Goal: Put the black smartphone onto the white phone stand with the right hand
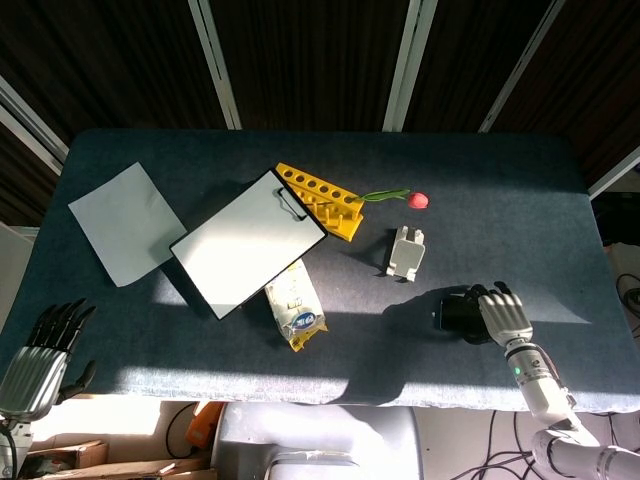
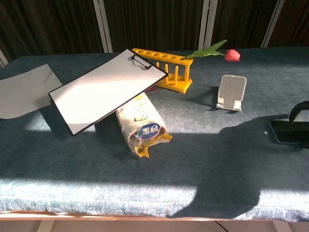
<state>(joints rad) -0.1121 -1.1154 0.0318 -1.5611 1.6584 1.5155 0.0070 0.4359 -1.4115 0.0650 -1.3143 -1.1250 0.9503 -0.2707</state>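
The black smartphone [image 1: 453, 311] lies flat on the blue tablecloth near the front right; in the chest view the smartphone [image 2: 287, 132] is cut off by the right edge. My right hand [image 1: 503, 312] lies over its right end. One dark finger [image 2: 298, 110] arches down to the phone's far edge, but I cannot see whether it grips. The white phone stand [image 1: 405, 252] stands upright and bare, a short way to the left and further back; the stand [image 2: 231, 92] shows its ribbed face in the chest view. My left hand [image 1: 42, 352] hangs off the front left corner, fingers apart and holding nothing.
A clipboard [image 1: 247, 242] leans over a yellow snack bag [image 1: 295, 310]. Behind them are a yellow rack [image 1: 320, 201] and a red tulip [image 1: 417, 200]. A sheet of paper [image 1: 126, 222] lies at the left. The table edge [image 1: 430, 400] runs close in front of the phone.
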